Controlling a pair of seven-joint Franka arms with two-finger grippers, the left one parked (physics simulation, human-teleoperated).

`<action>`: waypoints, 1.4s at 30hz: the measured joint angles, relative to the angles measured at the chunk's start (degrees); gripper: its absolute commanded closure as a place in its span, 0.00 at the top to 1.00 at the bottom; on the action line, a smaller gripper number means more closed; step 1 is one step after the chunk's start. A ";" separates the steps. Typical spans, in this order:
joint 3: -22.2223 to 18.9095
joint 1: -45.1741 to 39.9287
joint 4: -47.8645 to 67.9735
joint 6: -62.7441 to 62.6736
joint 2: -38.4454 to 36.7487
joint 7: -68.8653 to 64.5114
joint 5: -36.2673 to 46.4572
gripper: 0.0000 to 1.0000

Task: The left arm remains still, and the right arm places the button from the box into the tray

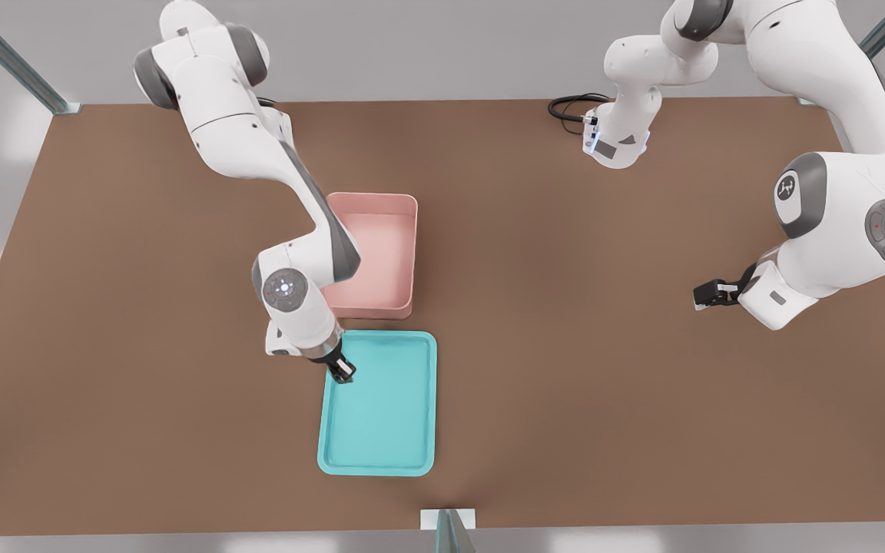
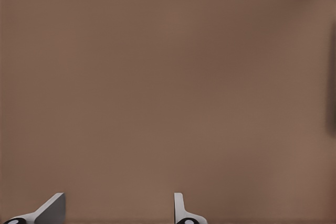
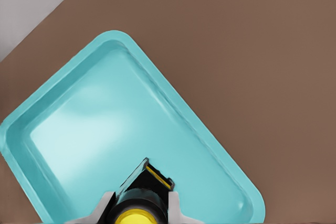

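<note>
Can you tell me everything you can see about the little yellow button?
The button is tiny, with a round yellow cap on a dark, blocky body that looks like plastic. It sits pinched in the right arm's claw, shut on it, with the yellow cap facing up toward the wrist. The claw holds it above the turquoise tray, near the corner closest to the pink box. Only the claw touches it; in the front view it is too small to make out.
</note>
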 measured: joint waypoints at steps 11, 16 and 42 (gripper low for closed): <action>2.07 5.91 11.60 -4.57 10.36 0.60 1.48 0.44; 1.90 5.70 9.96 -3.81 10.36 1.38 1.38 0.44; 8.21 -31.46 1.61 -34.50 -17.75 -32.31 -2.13 1.00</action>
